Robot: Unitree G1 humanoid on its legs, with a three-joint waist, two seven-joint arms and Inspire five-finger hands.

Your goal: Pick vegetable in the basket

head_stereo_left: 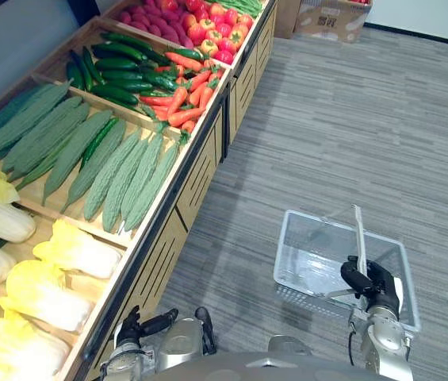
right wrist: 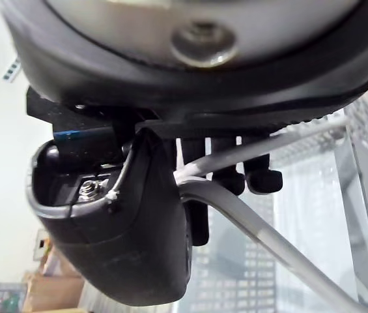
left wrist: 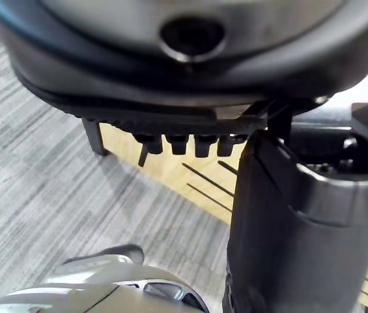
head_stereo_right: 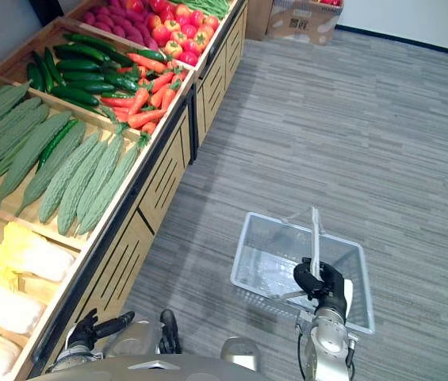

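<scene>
Gripping the basket handle [head_stereo_left: 359, 238], right hand [head_stereo_left: 371, 282] fingers; left hand [head_stereo_left: 134, 328] fingers relaxed.

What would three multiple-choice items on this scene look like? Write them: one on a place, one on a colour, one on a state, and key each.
1. Where is the wire basket?
A. On the stand among the cucumbers
B. Hanging over the grey floor at the robot's right
C. On top of the carrots

2. What colour are the cabbages?
A. Pale yellow and white
B. Purple
C. Red

3. How is the right hand?
A. Flat and open
B. Holding a carrot
C. Curled round the basket's handle

Key: 1 B, the basket hangs from the right hand over the floor, off the stand. 2 A, their leaves are pale yellow on white stalks. 3 C, the right wrist view shows its fingers wrapped round the handle.
</scene>
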